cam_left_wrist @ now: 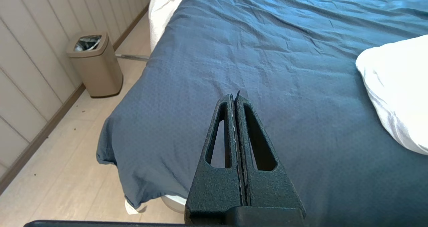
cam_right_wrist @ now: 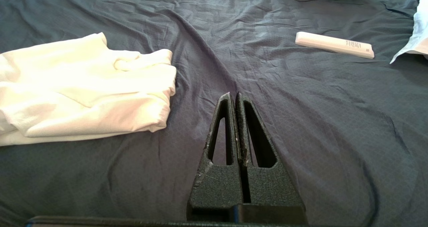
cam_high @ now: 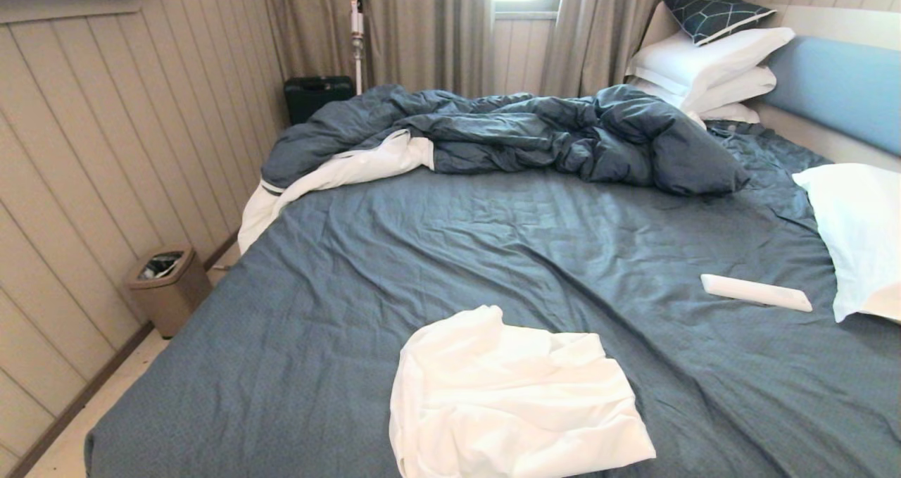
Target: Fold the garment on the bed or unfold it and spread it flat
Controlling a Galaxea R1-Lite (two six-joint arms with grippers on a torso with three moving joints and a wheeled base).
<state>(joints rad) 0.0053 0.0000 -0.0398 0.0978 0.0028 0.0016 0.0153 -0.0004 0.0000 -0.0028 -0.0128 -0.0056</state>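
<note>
The garment [cam_high: 514, 400], a white T-shirt, lies loosely folded and rumpled near the front edge of the bed [cam_high: 493, 253], on its grey-blue sheet. No print shows on it. Neither arm appears in the head view. My left gripper [cam_left_wrist: 234, 98] hangs shut and empty above the sheet, with the garment [cam_left_wrist: 398, 86] off to one side and apart from it. My right gripper [cam_right_wrist: 233, 96] is also shut and empty above bare sheet, the garment [cam_right_wrist: 87, 86] lying a short way off on its other side.
A white remote control [cam_high: 755, 292] lies on the sheet right of the garment. A white pillow [cam_high: 859, 239] sits at the right edge. The rumpled dark-blue duvet [cam_high: 507, 136] is heaped at the far end. A tan waste bin [cam_high: 167, 288] stands on the floor left of the bed.
</note>
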